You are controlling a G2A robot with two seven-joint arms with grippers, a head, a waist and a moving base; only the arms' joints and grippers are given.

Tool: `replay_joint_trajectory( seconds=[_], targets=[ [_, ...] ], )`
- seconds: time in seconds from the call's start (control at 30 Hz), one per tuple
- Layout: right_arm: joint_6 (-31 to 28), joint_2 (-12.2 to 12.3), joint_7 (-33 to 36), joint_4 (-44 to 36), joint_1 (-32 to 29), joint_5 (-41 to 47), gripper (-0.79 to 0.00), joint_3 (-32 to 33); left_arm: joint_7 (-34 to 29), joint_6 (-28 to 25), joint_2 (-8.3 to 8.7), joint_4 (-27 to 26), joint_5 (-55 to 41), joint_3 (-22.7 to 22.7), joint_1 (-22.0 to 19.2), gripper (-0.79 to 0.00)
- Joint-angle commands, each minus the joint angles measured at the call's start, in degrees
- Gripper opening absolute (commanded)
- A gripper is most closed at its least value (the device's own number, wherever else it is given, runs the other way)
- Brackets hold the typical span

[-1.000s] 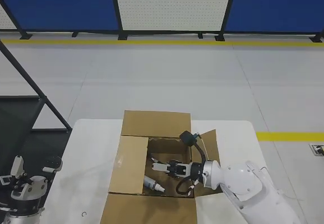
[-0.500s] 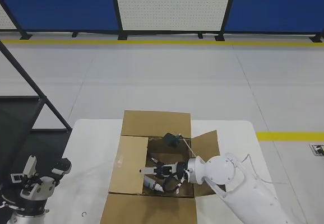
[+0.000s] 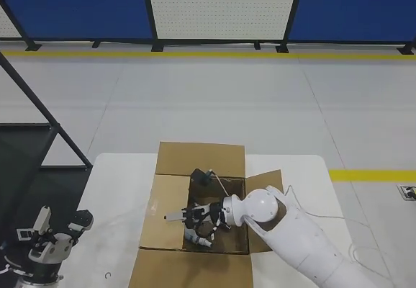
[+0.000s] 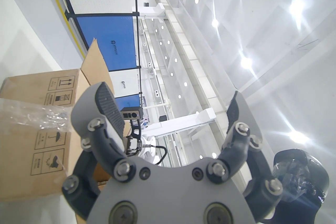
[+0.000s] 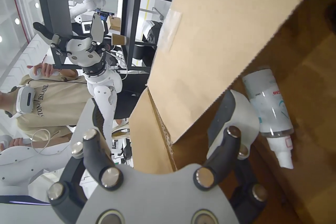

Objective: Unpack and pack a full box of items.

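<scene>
An open cardboard box (image 3: 201, 160) stands on the white table (image 3: 114, 216). A white spray bottle (image 3: 198, 238) (image 5: 270, 109) lies on the box floor near the left wall. My right gripper (image 3: 183, 214) (image 5: 162, 109) is open inside the box, at its left flap (image 3: 166, 212) (image 5: 210, 38). The flap's edge runs between the two fingers, one inside the box and one outside. My left gripper (image 3: 55, 227) (image 4: 170, 101) (image 5: 69, 28) is open and holds nothing. It points upward beyond the table's left edge, beside the box (image 4: 39, 109).
A black metal rack (image 3: 21, 93) stands left of the table. The box's other flaps (image 3: 265, 189) stand out to the back, right and front. Crinkled clear film (image 4: 34, 112) sticks to the box's outer side.
My right gripper has moved left across the box interior to the left flap. The left gripper has shifted slightly toward the table and lower in the top view.
</scene>
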Motion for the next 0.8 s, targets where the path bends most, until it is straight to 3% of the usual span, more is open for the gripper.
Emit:
replay_joint_trajectory(
  seconds=[0.0, 0.4, 0.77],
  targets=[
    [-2.8, -0.76, -0.52, 0.99, 0.53, 0.85, 0.0, -0.14, 0.06, -0.07, -0.01, 0.11, 0.12, 0.13, -0.1, 0.0],
    [-9.78, -4.01, -4.79, 2.68, 2.92, 1.55, 0.0, -0.05, 0.49, -0.28, -0.13, 0.66, -0.55, 0.92, -0.68, 0.0],
    [-11.01, -7.94, -10.42, 5.03, 5.77, 1.51, 0.0, -1.98, 1.27, -0.78, -0.19, 1.26, -2.51, -0.38, -0.63, 0.0]
  ],
)
